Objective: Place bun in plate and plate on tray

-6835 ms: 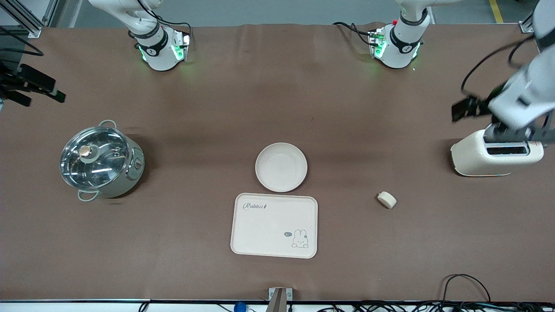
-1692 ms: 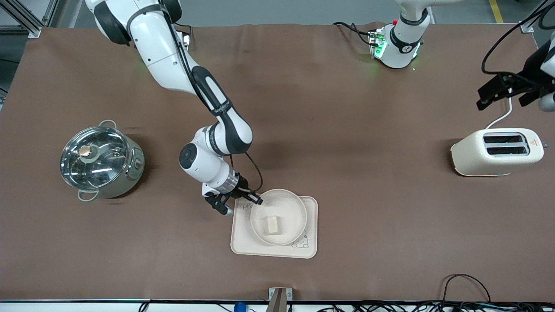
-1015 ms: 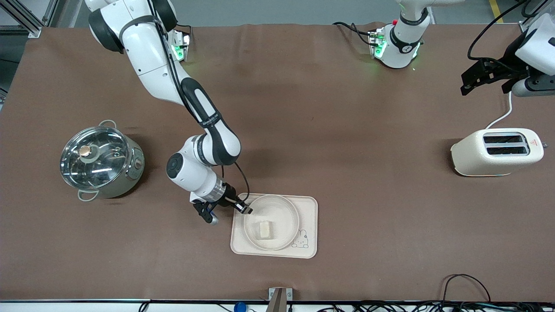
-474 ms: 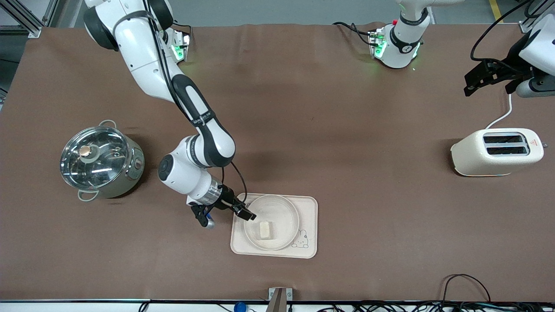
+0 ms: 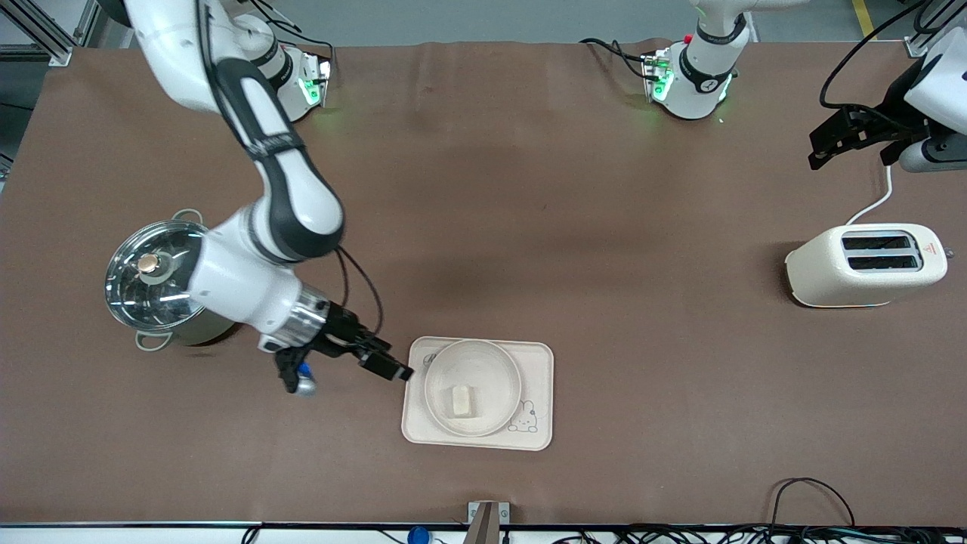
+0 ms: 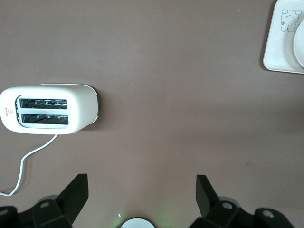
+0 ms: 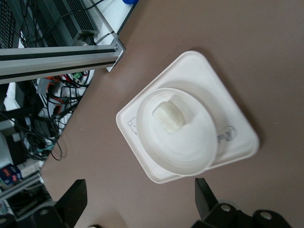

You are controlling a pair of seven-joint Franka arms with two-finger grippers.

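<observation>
The bun (image 5: pixel 462 400) lies in the round cream plate (image 5: pixel 500 363), and the plate stands on the Rabbit tray (image 5: pixel 536 378). The right wrist view shows the bun (image 7: pixel 168 117), the plate (image 7: pixel 190 152) and the tray (image 7: pixel 232 123) too. My right gripper (image 5: pixel 355 372) is open and empty, up over the table beside the tray's end toward the right arm. In its own view it (image 7: pixel 138 198) frames bare table short of the tray. My left gripper (image 5: pixel 857 140) is open and empty, up over the table's left-arm end above the toaster; its own view (image 6: pixel 142 192) shows the tray's corner (image 6: pixel 280 42).
A steel pot with a glass lid (image 5: pixel 170 283) stands toward the right arm's end, partly under the right arm. A cream toaster (image 5: pixel 865 264) with a white cord stands at the left arm's end, seen also in the left wrist view (image 6: pixel 47 109). Cables run along the table's front edge.
The right gripper has let go of the plate's rim and drawn back from the tray toward the pot, rising. Plate, bun and tray stay put. The left arm holds still.
</observation>
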